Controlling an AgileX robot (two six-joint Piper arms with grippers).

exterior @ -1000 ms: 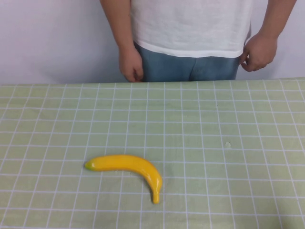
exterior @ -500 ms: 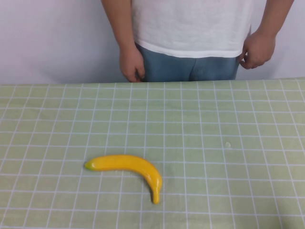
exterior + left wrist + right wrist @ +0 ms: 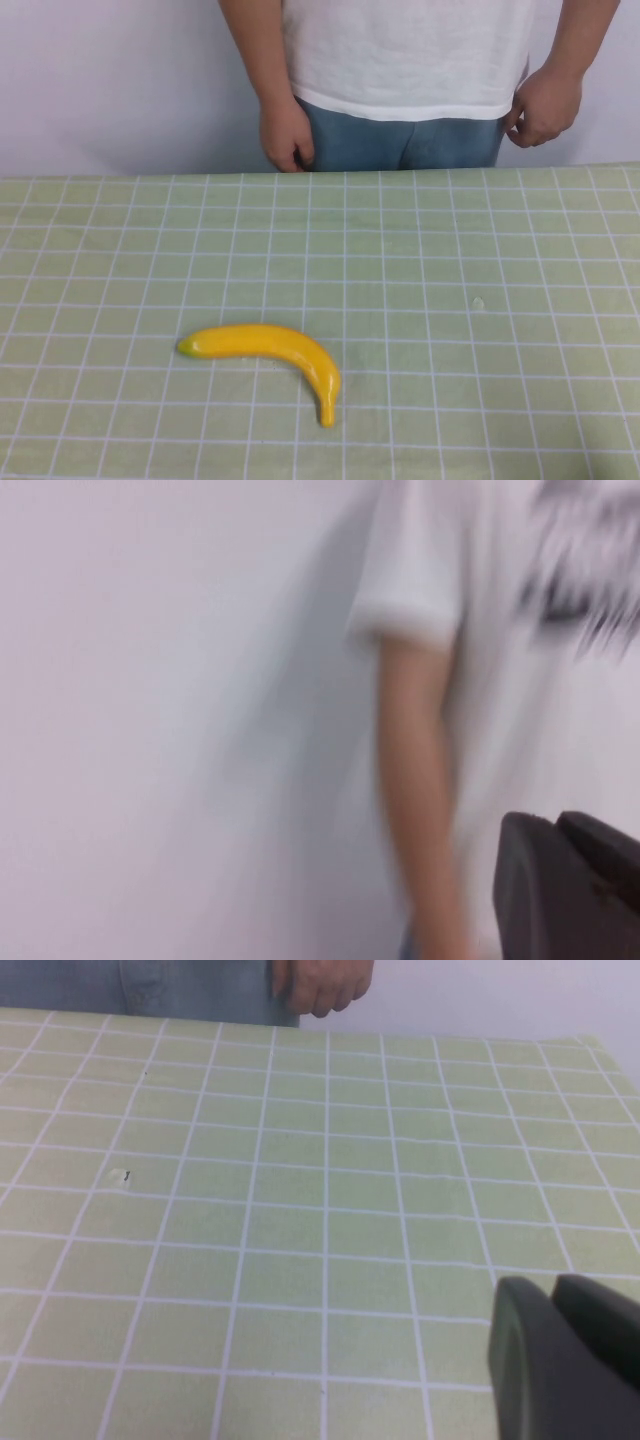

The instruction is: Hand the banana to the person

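High view: the banana (image 3: pixel 270 352) lies on the surface (image 3: pixel 480 380), toward the robot's near left, its greenish tip pointing left and its other end curving down toward the near edge. It lies exactly where it did half a second ago. The person (image 3: pixel 405 60) stands at the far edge in a white shirt and blue jeans, well apart from the banana. Compared with the earlier frames, the body has shifted slightly to the right, and the hand on the left (image 3: pixel 287 135) now hangs a little further right, in front of the jeans. The hand on the right (image 3: pixel 541 105) sits at the hip much as before. A small pale speck (image 3: pixel 478 302) marks the surface to the right. Neither arm shows in this view.

Left wrist view: the camera looks at the blurred person (image 3: pixel 470 680), a bare forearm hanging below a white sleeve against a pale wall. Only a dark part of the left end effector (image 3: pixel 565 890) shows at the frame's corner; whether it is apart or together I cannot tell.

Right wrist view: the checked surface (image 3: pixel 300 1210) stretches to the far edge, where a hand (image 3: pixel 320 985) hangs in front of the jeans. The speck (image 3: pixel 119 1176) is visible. A dark part of the right end effector (image 3: pixel 565 1360) shows at the corner, above the surface; its state cannot be told.
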